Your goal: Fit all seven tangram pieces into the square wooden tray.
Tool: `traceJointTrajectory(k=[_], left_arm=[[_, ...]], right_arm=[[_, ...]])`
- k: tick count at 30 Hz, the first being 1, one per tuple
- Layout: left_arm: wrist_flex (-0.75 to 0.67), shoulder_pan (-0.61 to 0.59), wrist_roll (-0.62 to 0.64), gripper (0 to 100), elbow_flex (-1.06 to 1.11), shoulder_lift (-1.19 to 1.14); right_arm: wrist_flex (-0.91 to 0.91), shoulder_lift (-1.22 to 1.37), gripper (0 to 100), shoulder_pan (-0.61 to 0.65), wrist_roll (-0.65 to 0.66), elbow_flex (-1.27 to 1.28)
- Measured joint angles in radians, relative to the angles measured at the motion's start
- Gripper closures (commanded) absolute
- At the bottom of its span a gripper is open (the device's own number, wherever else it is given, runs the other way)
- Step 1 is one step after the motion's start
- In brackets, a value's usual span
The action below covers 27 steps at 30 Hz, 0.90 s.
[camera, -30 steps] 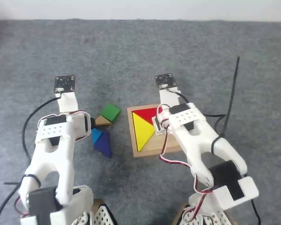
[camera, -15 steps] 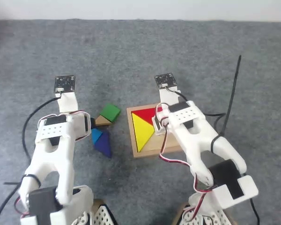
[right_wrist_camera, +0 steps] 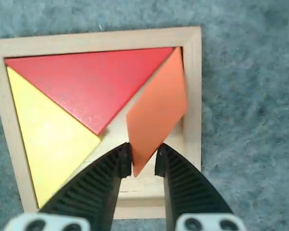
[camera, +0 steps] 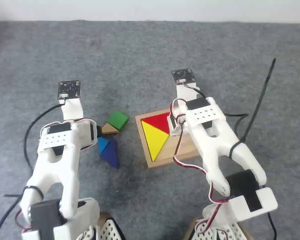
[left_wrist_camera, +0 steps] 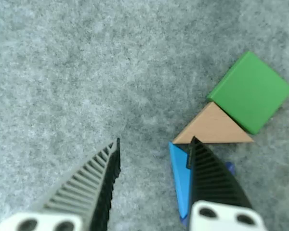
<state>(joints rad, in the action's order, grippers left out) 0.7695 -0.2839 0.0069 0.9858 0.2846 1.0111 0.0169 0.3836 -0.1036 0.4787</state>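
over the wooden tray [right_wrist_camera: 193, 96] the right gripper [right_wrist_camera: 143, 161] pinches one tip of the orange parallelogram [right_wrist_camera: 159, 113], probably to swivel it beside the red triangle [right_wrist_camera: 86, 82]; left gripper [left_wrist_camera: 155, 142] sits open by the blue triangle [left_wrist_camera: 179, 178].

The right arm [camera: 205, 122], with the orange piece [right_wrist_camera: 156, 108] nipped in its pincer [right_wrist_camera: 143, 158], has swung out toward 1 o'clock over the worktop. The wooden tray [camera: 149, 161] under it has turned slightly counterclockwise, and the black cable [camera: 257, 100] has leaned toward 3 o'clock.
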Motion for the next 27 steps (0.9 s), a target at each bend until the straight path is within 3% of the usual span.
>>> traceJointTrajectory(k=[16,27], left_arm=[[0.000,0.000,0.000,78,0.000,0.000],[0.000,0.000,0.000,78,0.000,0.000]], right_arm=[[0.106,-0.101,91.1,-0.100,0.130,0.000],[-0.035,0.009,90.7,-0.037,0.097,0.000]])
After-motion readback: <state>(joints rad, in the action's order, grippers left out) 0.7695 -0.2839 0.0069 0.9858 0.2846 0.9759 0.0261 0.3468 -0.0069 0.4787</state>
